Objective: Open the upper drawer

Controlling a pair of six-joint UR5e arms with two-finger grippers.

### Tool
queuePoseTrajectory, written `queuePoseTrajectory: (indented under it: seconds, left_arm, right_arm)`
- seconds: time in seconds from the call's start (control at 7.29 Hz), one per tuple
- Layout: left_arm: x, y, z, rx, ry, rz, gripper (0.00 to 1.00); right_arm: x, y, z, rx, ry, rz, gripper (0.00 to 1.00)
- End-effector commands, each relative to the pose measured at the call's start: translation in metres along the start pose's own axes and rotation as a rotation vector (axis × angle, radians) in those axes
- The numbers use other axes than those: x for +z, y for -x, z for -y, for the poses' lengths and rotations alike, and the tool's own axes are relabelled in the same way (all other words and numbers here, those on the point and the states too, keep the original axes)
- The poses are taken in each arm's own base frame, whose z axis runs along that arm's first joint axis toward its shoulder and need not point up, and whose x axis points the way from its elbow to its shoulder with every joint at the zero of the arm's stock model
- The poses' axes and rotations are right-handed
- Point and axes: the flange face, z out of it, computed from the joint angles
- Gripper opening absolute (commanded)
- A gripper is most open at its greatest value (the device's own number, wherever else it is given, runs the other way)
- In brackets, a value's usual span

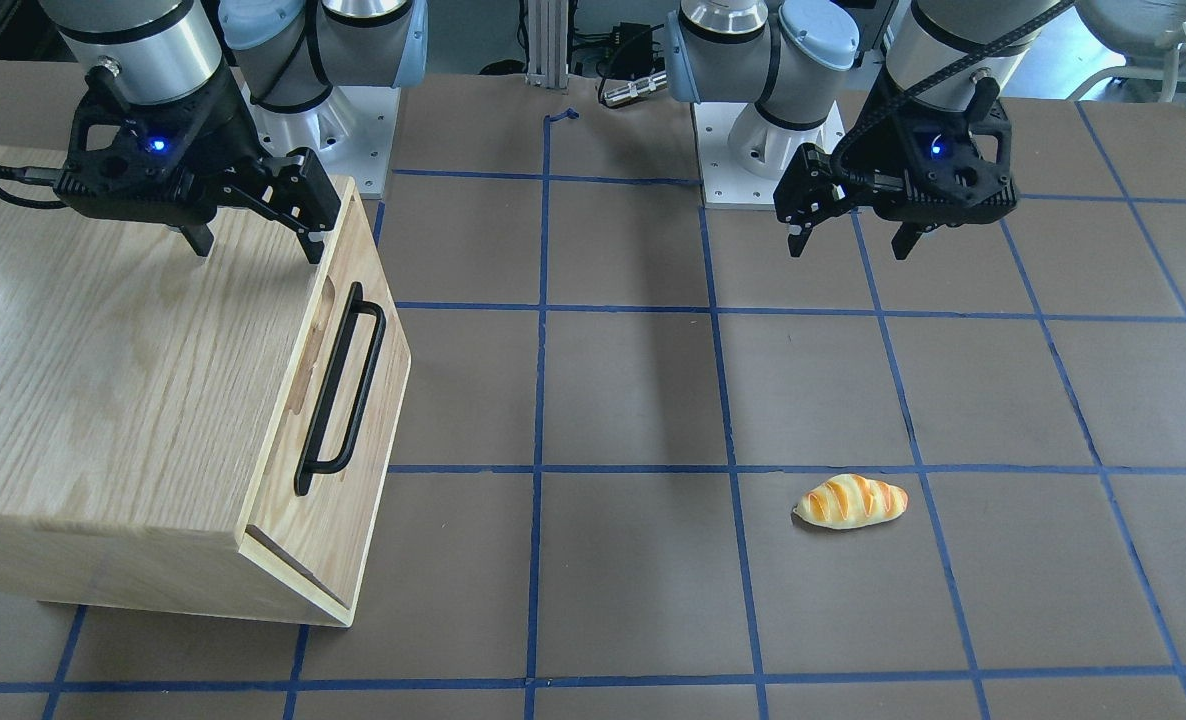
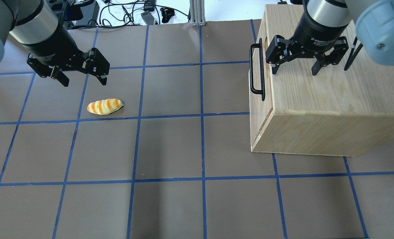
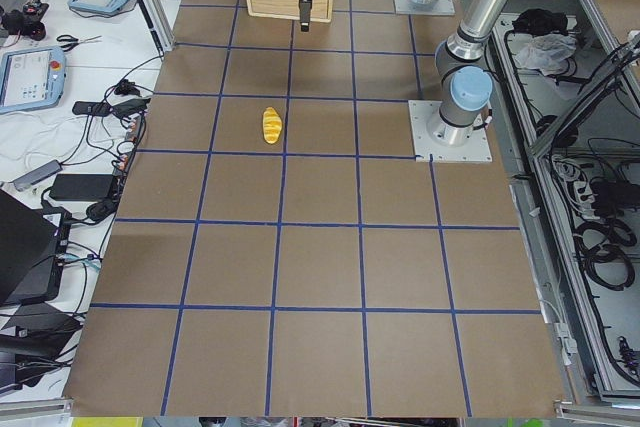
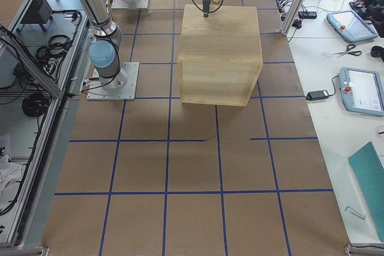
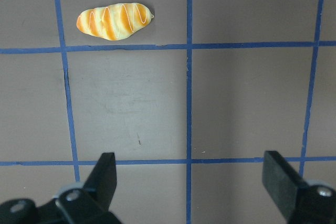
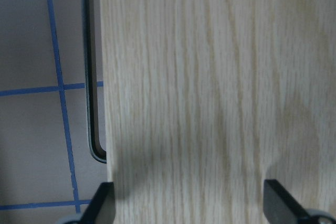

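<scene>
Overhead and front face each other, sharing table [image 2: 170, 149]; sides far, endwise; wrists close, downward.

I'm looking into a robotics lab, not a home or a shop. The desk [image 2: 170, 149] is covered in brown paper ruled into squares with blue tape [image 2: 202, 132]. Each industrial arm is bolted down on a metal plate [image 3: 425, 147]. An aluminium frame post [image 2: 195, 11] stands at the desk's far edge. On the white bench opposite the arms I can see teach pendants [image 4: 362, 91], scissors [image 4: 345, 52], a power brick [image 3: 80, 187] and loose cables [image 3: 110, 112]. Black cable bundles [image 3: 600, 237] lie along the robot's side of the desk.
</scene>
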Motion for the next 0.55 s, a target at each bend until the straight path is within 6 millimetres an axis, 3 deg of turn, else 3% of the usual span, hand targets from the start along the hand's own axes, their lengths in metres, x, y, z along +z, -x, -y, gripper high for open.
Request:
queuePoseTrajectory:
  seconds: [0.0,0.41]
  left_arm:
    - [0.0075,0.0000,-0.0043,0.002,0.013,0.001,1.00]
    - [0.0093,-0.0001,-0.0055,0.000,0.011,0.002,1.00]
  right_arm:
    - [0.0000,0.0006,-0.0002,-0.001,0.000,0.001,1.00]
    - [0.0000,0.0004,-0.0002,-0.001,0.000,0.000,1.00]
